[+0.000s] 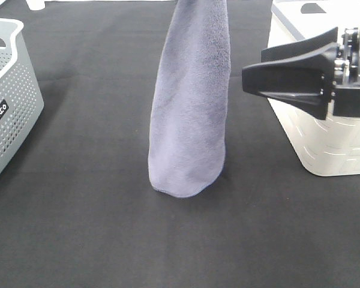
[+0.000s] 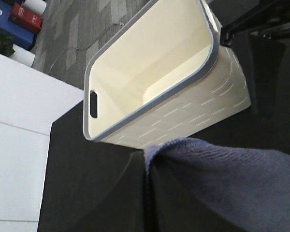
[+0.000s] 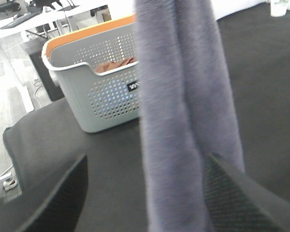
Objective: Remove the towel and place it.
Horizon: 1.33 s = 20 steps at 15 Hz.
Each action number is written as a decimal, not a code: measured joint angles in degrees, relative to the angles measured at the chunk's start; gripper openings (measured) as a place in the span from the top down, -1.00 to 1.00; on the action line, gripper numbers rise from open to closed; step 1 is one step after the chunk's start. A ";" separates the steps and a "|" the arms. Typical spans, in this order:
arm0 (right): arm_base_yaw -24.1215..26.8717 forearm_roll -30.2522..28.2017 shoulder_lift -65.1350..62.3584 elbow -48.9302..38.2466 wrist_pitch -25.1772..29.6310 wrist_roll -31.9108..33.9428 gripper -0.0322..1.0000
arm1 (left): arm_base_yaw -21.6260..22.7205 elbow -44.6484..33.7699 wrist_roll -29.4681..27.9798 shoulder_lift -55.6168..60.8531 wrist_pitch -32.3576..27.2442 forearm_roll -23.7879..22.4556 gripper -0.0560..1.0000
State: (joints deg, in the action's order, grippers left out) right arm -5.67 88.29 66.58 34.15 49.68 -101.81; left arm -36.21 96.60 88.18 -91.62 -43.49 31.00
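Observation:
The slate-grey towel [image 1: 189, 102] hangs as a long bunched drape from above the top edge of the exterior high view, and its rounded lower end hangs free above the black table cover [image 1: 78, 228]. In the left wrist view the towel [image 2: 222, 183] bunches close under the camera, where my left gripper holds it; the fingers themselves are hard to make out. My right gripper [image 1: 252, 73] stands open just right of the towel, level with its middle and apart from it. Seen from the right wrist, the towel [image 3: 183, 121] hangs ahead between the two black fingers [image 3: 53, 198].
A grey perforated basket [image 1: 6, 90] stands at the left edge; the right wrist view shows the basket [image 3: 101, 92] with something brownish inside. A white bin with a grey rim [image 1: 324, 138] stands at the right, behind the right gripper; its inside [image 2: 150, 72] looks empty.

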 joint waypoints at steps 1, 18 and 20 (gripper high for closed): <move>0.00 1.49 0.92 0.00 0.00 -1.26 -0.34 | 0.00 0.00 2.01 0.00 -0.11 2.64 0.89; 0.00 2.86 6.65 2.01 10.49 -0.46 -0.25 | 0.00 0.00 10.20 0.00 -1.49 14.95 0.89; 0.00 6.88 10.77 2.06 10.14 -4.47 -0.24 | 0.00 0.00 10.66 0.00 -1.49 15.01 0.89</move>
State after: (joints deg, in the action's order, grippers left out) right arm -5.67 95.17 77.35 36.21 59.82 -106.28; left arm -36.21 96.60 98.84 -91.62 -44.98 46.01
